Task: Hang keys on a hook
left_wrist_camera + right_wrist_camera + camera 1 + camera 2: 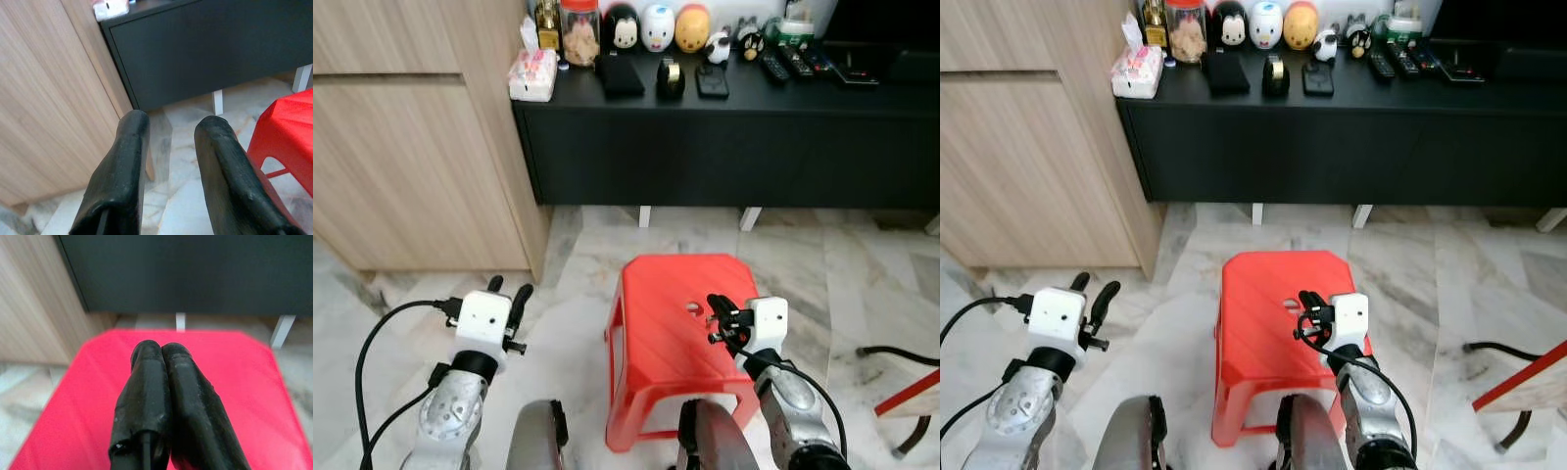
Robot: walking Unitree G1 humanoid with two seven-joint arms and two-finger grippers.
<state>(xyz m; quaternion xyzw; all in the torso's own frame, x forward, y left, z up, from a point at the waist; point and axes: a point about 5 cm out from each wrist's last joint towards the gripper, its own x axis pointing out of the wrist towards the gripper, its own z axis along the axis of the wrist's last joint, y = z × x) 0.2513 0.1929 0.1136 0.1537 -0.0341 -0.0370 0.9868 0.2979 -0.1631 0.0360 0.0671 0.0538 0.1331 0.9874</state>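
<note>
A small set of keys (713, 315) dangles at the pinched-together tips of the right gripper (715, 305) over the red stool (656, 323), while at nine o'clock the left gripper (507, 292) hangs with fingers apart beside the wooden cabinet (411, 147).

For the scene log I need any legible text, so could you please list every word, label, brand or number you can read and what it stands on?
None can be read.
Tissue pack at the left end of the black cabinet: pink print, too blurred to read.
Jar: label too small to read.
Remote controls: button markings too small to read.
Red stool, left hand and right hand: no lettering visible.
</note>
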